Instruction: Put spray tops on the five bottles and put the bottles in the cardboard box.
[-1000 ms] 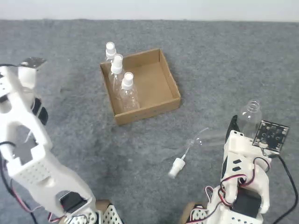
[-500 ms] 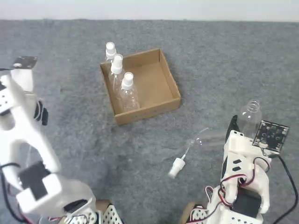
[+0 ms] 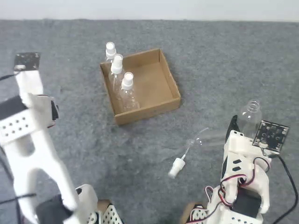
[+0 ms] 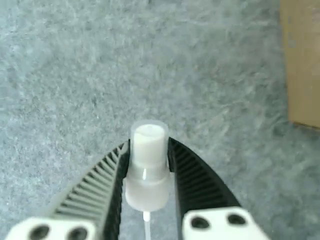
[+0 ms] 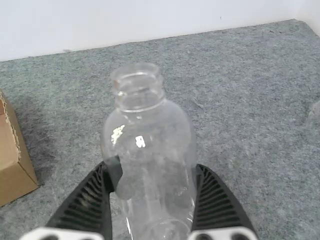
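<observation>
My left gripper (image 4: 146, 148) is shut on a white spray top (image 4: 148, 165), held above the grey carpet with its thin tube pointing back toward the wrist. My right gripper (image 5: 152, 171) is shut on a clear bottle (image 5: 148, 150) with no top, standing upright at the right (image 3: 251, 115). The cardboard box (image 3: 168, 81) sits at centre back. Three bottles with spray tops (image 3: 127, 88) line its left wall. A loose spray top (image 3: 178, 166) lies on the carpet in front of the box, and a clear bottle (image 3: 205, 137) lies just beyond it.
The left arm (image 3: 32, 135) stands tall over the left side of the carpet. A box edge (image 4: 302, 60) shows beside the held spray top. A box corner (image 5: 11, 160) lies near the held bottle. The right half of the box floor (image 3: 154, 84) is bare.
The left arm has swung and risen, its gripper end shifting slightly toward the back right. The right arm, its bottle and the things on the carpet have stayed put.
</observation>
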Controlling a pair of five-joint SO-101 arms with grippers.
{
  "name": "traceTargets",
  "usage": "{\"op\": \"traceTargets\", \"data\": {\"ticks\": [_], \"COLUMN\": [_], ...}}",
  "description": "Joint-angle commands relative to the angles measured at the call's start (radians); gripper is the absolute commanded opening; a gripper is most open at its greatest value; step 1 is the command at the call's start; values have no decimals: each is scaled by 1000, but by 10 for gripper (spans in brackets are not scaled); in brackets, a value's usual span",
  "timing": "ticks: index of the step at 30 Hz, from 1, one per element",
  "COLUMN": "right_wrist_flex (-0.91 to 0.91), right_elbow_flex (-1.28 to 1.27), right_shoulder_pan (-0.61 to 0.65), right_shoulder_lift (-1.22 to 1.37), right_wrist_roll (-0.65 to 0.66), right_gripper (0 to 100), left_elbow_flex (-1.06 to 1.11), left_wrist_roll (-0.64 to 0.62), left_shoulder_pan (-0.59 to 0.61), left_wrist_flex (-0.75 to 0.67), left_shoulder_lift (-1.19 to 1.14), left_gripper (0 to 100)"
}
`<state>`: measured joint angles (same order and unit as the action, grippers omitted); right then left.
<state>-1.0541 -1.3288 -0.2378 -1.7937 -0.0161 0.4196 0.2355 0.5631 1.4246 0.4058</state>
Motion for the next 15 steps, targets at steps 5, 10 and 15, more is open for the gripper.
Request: {"op": "traceTargets", "data": {"ticks": [5, 10, 15], "right_wrist_flex": [36, 31, 28], "right_elbow_flex": [8, 8, 8], "right_shoulder_pan": [8, 15, 99], "right_shoulder_lift": [-15, -15, -15], "right_wrist_roll": [-58, -64, -64], "right_gripper": [6, 6, 6], "left_elbow_flex": [71, 74, 74], "left_wrist_roll": [-180, -272, -371], "left_shoulder_pan": [-107, -147, -206], "left_wrist_flex": [-43, -38, -41], "left_shoulder_lift": [229, 292, 350], "left_gripper": [16, 16, 16]}}
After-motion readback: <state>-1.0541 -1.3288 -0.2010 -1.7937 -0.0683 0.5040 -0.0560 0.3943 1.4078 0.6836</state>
